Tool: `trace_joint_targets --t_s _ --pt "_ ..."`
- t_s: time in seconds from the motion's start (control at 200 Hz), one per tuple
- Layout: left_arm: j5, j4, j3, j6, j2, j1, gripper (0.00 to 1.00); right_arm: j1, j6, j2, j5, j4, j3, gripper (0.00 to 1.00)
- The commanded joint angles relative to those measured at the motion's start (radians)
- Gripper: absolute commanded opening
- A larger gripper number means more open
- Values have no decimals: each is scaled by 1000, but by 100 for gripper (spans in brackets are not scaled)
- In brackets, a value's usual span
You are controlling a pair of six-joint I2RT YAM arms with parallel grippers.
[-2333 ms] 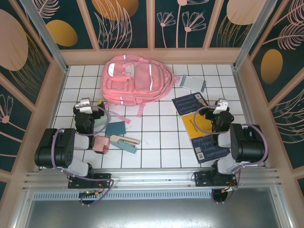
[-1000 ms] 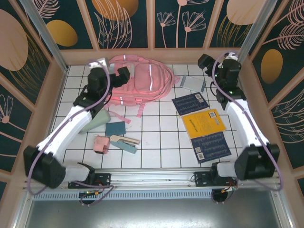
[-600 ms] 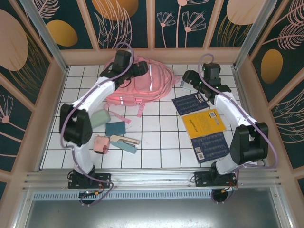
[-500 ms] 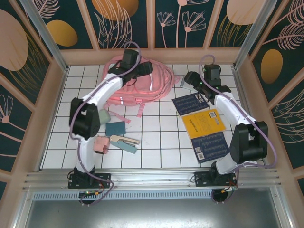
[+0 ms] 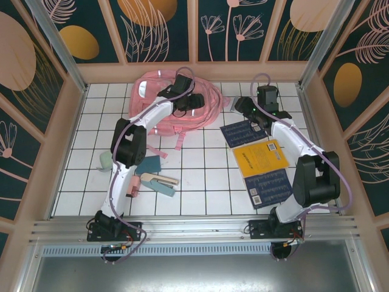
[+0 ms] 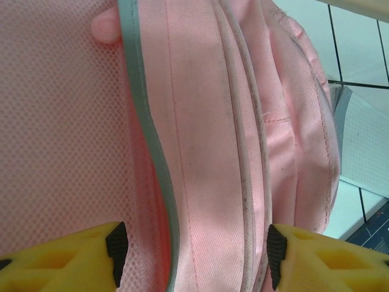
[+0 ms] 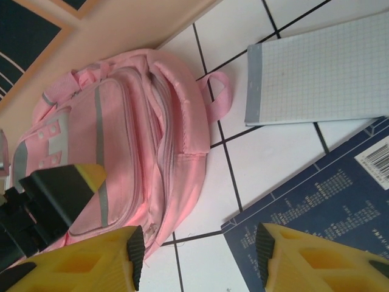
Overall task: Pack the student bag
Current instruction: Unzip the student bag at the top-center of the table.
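The student bag [image 5: 159,97] is a large pink backpack with silvery strips, lying flat at the back middle of the tiled table. My left gripper [image 5: 196,101] hovers over its right half, open. In the left wrist view its yellow fingers with black pads [image 6: 115,250] straddle pink fabric, a grey strip [image 6: 152,152] and zip seams without closing on them. My right gripper [image 5: 241,104] is open just right of the bag. In the right wrist view it [image 7: 199,246] spans bare tile between the bag [image 7: 121,140] and a dark blue book [image 7: 328,207].
A grey grid notebook [image 7: 322,73] lies right of the bag. A dark blue book [image 5: 243,131], a yellow book [image 5: 261,157] and another blue book [image 5: 271,187] lie to the right. A mint pouch [image 5: 107,159], a teal booklet [image 5: 148,164] and small pink and tan items [image 5: 159,181] lie front left.
Both arms have risen from their folded rest and reached to the back. The left gripper has swept rightward across the bag; the right gripper has come up beside the bag's right edge.
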Motion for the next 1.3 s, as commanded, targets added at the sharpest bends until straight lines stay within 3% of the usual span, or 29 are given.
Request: trace_joint_targets --t_s 0.0,0.145,0.415,0.581,0.796,0.876,0.931,1.001,1.176,1.296 --pt "45 20 55 -20 41 4 62 23 0 18 0 19 -13 53" --pt "73 38 91 -26 82 4 55 32 -4 27 0 24 -18 52" --pt "110 36 186 -46 171 4 33 48 -10 44 -12 22 -9 37" --pt "101 17 184 -24 175 4 0 61 -14 44 -17 14 1 27" --pt "118 42 155 -23 83 26 0 146 -80 32 -71 94 -21 28" --pt "139 54 149 -47 43 47 0 205 -127 49 -77 126 -10 20" --pt "158 67 135 -67 18 59 0 244 -152 59 -91 191 -35 23" --pt "182 80 125 -88 -6 75 0 293 -228 67 -198 376 -128 30" --pt "227 82 119 -117 -35 96 0 441 -493 100 -55 538 -207 30" --pt "239 74 112 -123 -63 98 0 452 -516 144 -81 609 -217 32"
